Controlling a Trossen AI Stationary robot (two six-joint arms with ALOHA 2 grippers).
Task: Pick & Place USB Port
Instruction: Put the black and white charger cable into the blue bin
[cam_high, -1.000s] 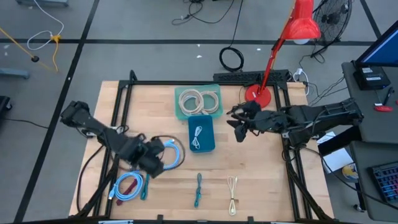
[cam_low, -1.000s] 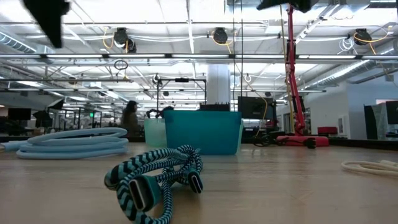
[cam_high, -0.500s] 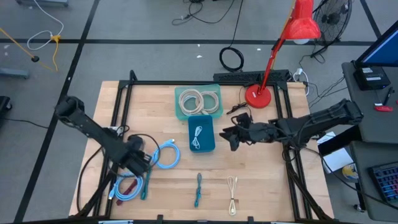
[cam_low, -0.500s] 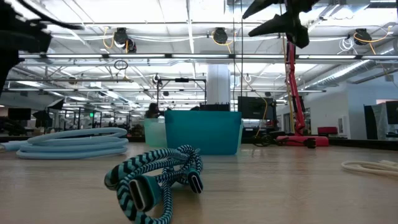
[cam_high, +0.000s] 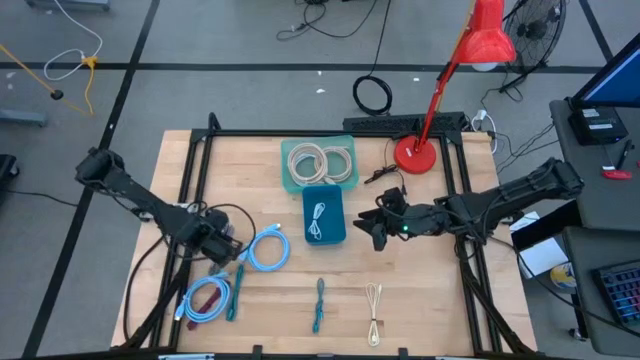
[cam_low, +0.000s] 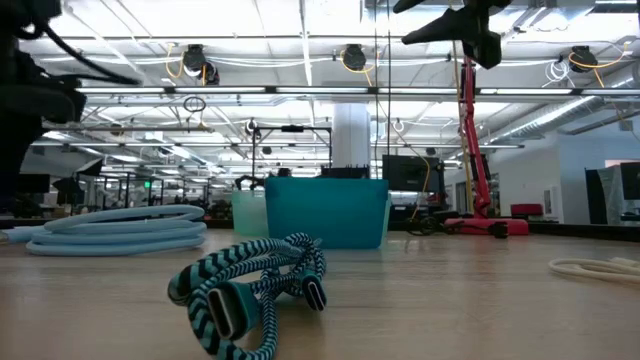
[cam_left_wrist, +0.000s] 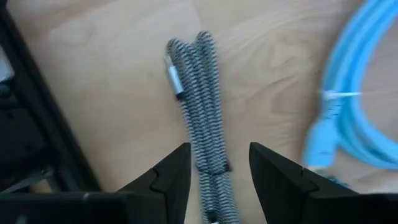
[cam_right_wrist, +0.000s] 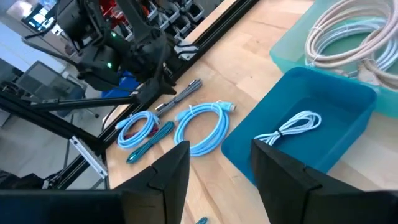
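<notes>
1. grey braided cable (cam_left_wrist: 202, 106) lies bundled on the wooden table (cam_high: 420, 290) near its left edge, straight ahead of the left gripper (cam_left_wrist: 217, 171), whose fingers are spread with the cable's near end between their tips; whether they touch it is hard to tell.
2. light blue coiled cable (cam_high: 264, 249) rests just beside that gripper, and a second blue coil (cam_high: 207, 298) lies nearer the front edge.
3. right gripper (cam_high: 378, 228) hovers just right of the blue bin (cam_high: 323, 214), fingers spread and holding nothing.
4. blue bin holds a white cable (cam_right_wrist: 291, 129); the pale green bin (cam_high: 320, 163) touching it behind holds cream coils.
5. teal braided cable (cam_low: 255, 290) and a cream cable (cam_high: 374, 311) lie at the table's front.
</notes>
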